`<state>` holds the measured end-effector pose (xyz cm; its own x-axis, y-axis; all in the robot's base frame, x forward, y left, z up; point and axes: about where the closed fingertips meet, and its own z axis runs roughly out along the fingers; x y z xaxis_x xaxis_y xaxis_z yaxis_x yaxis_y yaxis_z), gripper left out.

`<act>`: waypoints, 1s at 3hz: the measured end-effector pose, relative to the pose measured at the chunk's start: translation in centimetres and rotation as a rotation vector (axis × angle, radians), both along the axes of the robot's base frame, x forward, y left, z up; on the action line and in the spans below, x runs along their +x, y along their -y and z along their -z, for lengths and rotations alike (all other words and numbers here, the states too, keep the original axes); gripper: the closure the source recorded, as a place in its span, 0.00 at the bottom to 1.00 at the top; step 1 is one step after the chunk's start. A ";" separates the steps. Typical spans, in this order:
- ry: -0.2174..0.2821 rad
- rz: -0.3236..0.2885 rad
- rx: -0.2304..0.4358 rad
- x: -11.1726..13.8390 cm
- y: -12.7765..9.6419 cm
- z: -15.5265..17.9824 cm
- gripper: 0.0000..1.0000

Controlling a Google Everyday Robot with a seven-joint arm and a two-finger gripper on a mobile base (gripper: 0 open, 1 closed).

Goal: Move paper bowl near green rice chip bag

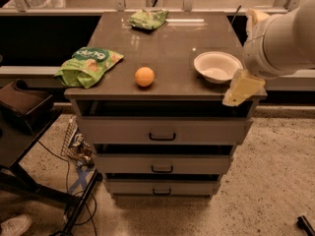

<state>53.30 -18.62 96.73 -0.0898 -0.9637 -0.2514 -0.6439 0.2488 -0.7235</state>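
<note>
First, at the bottom of the frame, we see a speckled floor (pixel 266 181) and, in the lower left corner, the toe of a white shoe (pixel 14 225). Above that stands a cabinet (pixel 162 154) with three drawers, all shut.

On the front part of its grey top (pixel 172 48) an orange ball (pixel 144 76) sits a little left of centre. The paper bowl (pixel 217 66) stands upright toward the right front corner, its inside bare. The gripper (pixel 242 88), pale yellow, hangs at that same corner, just beside the bowl's right rim and overlapping the top's front edge. It seems not to touch the bowl, though the angle leaves us unsure, and we cannot tell whether it is spread or pressed together. A thick white arm (pixel 283 38) carries it in from the right edge of the frame.

At the left edge of the top lies the green rice chip bag (pixel 88 65), partly overhanging, well apart from the bowl with the ball between them.

Farther back, near the rear edge, a smaller green bag (pixel 148 19) lies flat.
</note>
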 end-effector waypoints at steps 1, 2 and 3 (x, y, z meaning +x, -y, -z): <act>0.051 0.056 -0.008 0.9 1.2 -1.0 0.00; 0.030 0.057 -0.003 0.7 1.1 0.6 0.00; 0.055 0.058 0.022 1.4 2.3 3.0 0.00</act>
